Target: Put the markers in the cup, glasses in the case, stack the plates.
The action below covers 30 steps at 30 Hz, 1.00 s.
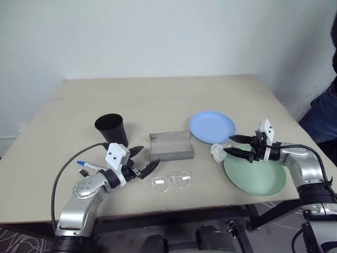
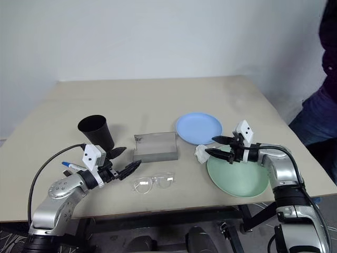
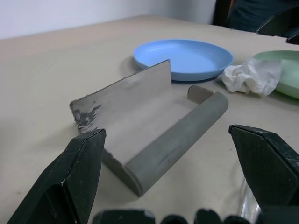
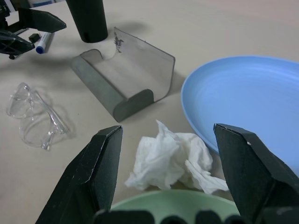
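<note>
The beige table stood against a white wall. From left: a half-hidden marker, the cup, the left gripper open, the glasses, the open case, both plates, the right gripper open, empty.

Both eye views look down and forward from head height over the beige table, taking in all of it up to the white wall; the right eye sits a touch to the side, so everything lands slightly leftward. The left wrist view skims low and close, facing the open case with the blue plate behind. The right wrist view sits just over the tissue, facing back across that same case and plate.
</note>
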Available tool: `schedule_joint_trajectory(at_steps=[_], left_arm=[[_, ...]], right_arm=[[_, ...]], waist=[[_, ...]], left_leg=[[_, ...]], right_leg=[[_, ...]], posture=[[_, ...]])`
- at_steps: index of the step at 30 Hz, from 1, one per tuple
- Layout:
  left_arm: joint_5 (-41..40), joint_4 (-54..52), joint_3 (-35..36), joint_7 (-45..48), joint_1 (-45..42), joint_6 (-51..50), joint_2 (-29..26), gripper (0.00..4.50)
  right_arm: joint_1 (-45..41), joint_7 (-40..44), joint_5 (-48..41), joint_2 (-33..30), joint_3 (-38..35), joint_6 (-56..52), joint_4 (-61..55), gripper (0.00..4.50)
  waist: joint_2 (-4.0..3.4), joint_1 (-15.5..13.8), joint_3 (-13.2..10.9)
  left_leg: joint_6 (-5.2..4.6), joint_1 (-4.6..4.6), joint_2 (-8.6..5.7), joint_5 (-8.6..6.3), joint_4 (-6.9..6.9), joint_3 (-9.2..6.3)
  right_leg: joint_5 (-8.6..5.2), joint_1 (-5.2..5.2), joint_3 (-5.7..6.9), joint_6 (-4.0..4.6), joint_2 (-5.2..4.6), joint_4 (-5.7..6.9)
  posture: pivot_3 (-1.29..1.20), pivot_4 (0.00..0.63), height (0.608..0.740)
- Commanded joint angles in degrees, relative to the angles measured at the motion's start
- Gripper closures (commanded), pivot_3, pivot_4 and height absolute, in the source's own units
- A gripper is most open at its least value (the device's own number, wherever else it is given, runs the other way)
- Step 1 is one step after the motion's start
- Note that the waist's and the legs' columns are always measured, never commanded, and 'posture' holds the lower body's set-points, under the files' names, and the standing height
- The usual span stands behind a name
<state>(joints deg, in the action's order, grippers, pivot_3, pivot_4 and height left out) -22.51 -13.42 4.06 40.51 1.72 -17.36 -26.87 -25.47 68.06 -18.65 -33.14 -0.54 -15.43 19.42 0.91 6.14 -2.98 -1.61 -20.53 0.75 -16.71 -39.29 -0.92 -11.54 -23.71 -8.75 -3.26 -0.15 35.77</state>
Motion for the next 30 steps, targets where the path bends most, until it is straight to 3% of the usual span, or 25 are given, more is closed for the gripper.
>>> schedule_joint_trajectory(at_steps=[1,20,30], left_arm=[[-0.6,-2.9,-0.1,-0.7,-0.9,-0.2,0.4,0.01],[-2.8,-2.2,3.2,2.9,0.4,-0.2,-3.3,0.01],[-2.3,2.6,3.1,4.3,-4.0,1.2,-2.8,0.01]], right_arm=[[-1.1,-0.4,-0.8,0.5,-0.3,0.3,-2.3,1.14],[2.9,-7.1,-0.5,-1.4,-3.4,0.7,-5.3,1.14],[4.2,-10.6,-1.0,-3.1,-6.5,-2.9,-5.4,1.14]], waist=[[0.00,0.0,0.0],[0.00,0.0,0.0],[0.00,-0.2,0.0]], left_leg=[[0.00,0.01,0.00,0.00,-0.01,0.00],[0.00,-0.01,0.00,0.00,0.04,0.01],[0.00,0.03,-0.01,0.00,-0.05,0.07]], right_leg=[[0.00,0.01,0.00,0.00,0.00,-0.01],[-0.01,-0.03,0.00,0.01,0.00,-0.03],[-0.06,0.01,-0.05,0.09,0.00,-0.02]], posture=[[0.00,0.000,0.740],[0.00,0.000,0.740],[0.00,0.000,0.740]])
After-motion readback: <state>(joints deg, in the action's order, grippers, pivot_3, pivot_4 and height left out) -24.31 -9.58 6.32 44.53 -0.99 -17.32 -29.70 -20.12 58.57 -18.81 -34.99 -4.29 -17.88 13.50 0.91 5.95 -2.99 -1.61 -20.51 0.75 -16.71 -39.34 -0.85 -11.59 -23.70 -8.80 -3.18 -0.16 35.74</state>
